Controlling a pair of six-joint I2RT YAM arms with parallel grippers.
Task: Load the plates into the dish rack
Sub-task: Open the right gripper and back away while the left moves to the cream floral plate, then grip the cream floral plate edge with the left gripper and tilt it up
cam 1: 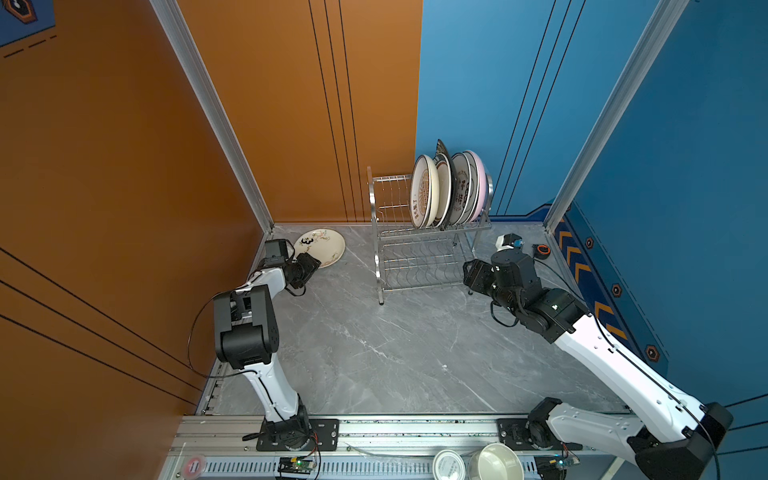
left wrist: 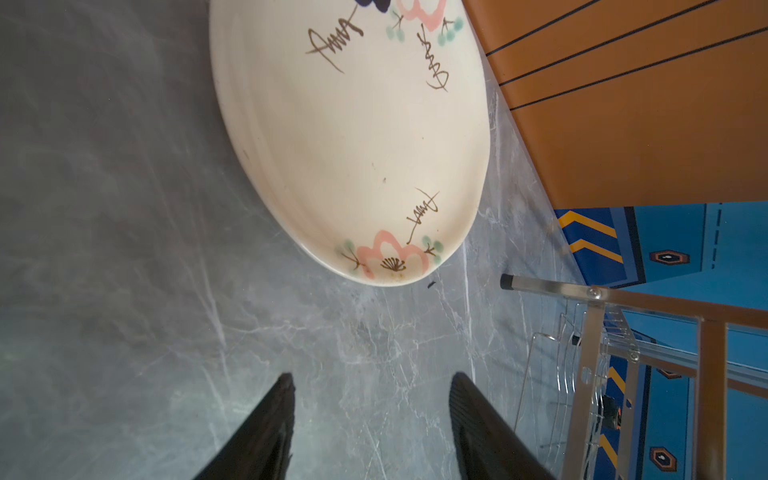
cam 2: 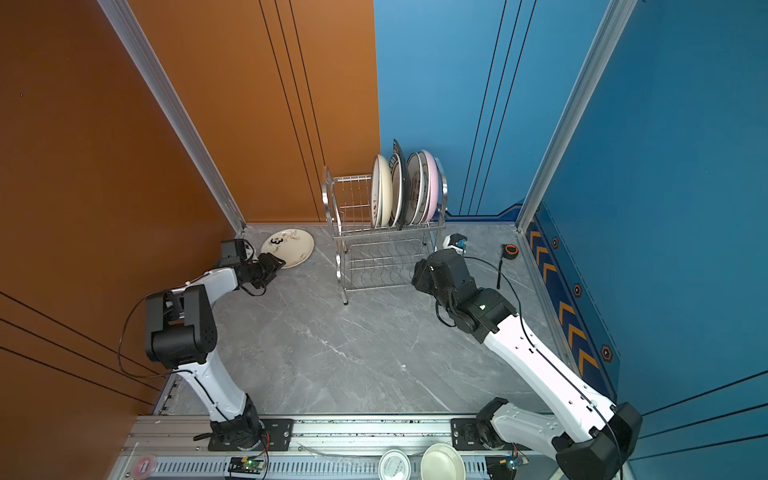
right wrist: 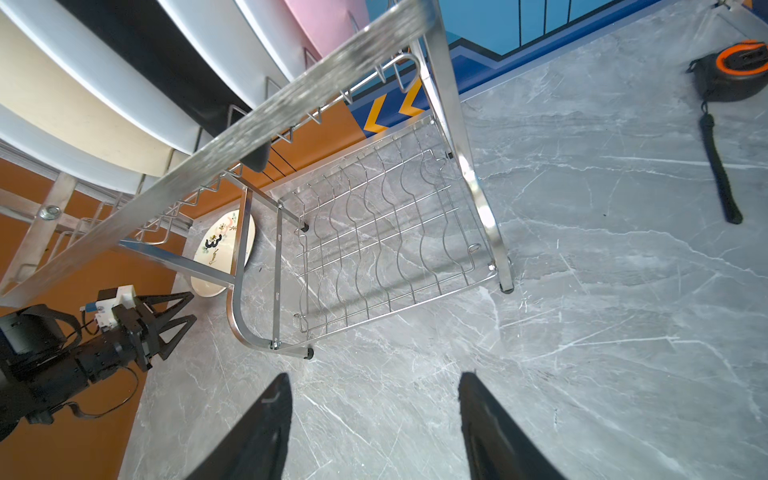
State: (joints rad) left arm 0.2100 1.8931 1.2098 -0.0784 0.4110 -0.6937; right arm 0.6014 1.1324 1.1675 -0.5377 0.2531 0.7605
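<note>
In both top views, a two-tier shiny steel wire dish rack is seen at the back of the grey marble-patterned table, close to the rear wall. A row of upright plates is packed into the right part of its upper tier, with the pink one at the far right end. The divider wires to their left stand free, as does the lower tier. A round cream panda plate with pink blossoms lies flat in the back left corner, its rim close to the orange wall. The left jaws are placed just short of its near edge. The right jaws are held high beside the rack's front right leg. A broad stretch of table is left open in the middle. A black-and-orange tape measure lies near the right edge.

In the left wrist view, the left jaws are seen partly open with nothing between them. A strip of bare table separates their tips from the rim of the panda plate. One rack leg stands off to the side.

In the right wrist view, the right jaws are likewise parted and empty, and are pointed at open table short of the rack's bare lower tier.
</note>
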